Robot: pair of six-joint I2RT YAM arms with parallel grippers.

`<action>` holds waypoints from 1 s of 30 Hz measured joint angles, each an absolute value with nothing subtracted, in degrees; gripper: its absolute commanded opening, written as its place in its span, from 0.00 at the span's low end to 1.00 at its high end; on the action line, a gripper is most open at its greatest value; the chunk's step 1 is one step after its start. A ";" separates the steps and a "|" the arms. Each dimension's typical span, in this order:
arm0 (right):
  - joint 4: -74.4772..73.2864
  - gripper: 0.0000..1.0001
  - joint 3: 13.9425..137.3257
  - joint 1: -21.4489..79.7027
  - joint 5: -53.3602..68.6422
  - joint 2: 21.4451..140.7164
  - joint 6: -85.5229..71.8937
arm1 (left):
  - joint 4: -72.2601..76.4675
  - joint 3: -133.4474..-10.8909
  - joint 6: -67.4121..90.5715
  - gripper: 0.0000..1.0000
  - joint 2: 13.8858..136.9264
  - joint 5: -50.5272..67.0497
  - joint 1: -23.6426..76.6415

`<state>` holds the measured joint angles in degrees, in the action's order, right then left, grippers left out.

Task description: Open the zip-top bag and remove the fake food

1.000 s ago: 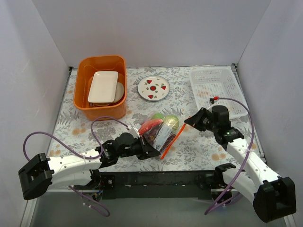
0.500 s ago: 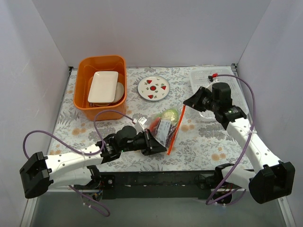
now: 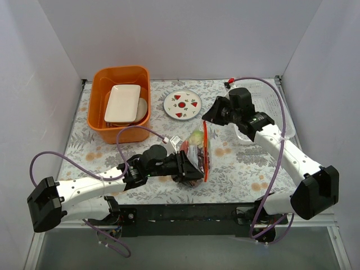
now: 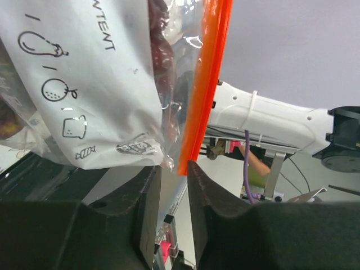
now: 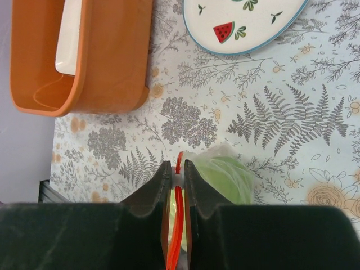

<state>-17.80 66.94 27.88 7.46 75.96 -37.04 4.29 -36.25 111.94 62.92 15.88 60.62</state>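
Top external: fixed high behind the arm bases, looking down on the whole table [image 3: 242,169]. Left wrist: low, angled upward, pressed close against the zip-top bag [image 4: 95,84]. Right wrist: looking straight down over the bag (closer than the top view) — both views show the plate [image 5: 247,22] and orange bin [image 5: 112,62].
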 measured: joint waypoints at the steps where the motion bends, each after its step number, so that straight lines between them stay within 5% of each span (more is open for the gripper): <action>1: -17.82 0.01 66.94 28.38 7.18 76.53 -37.04 | 3.51 -36.27 111.77 0.30 62.52 15.88 60.62; 12: -18.00 0.01 68.84 31.20 3.60 78.15 -37.06 | -15.51 -49.69 101.32 0.43 59.79 9.82 60.62; 19: -17.87 0.01 68.84 32.80 2.00 78.15 -37.30 | -23.11 -65.21 91.02 0.53 71.66 0.10 60.62; 30: -17.96 0.01 69.34 34.94 1.21 78.15 -37.58 | -29.69 -68.36 84.99 0.61 83.13 -12.36 60.75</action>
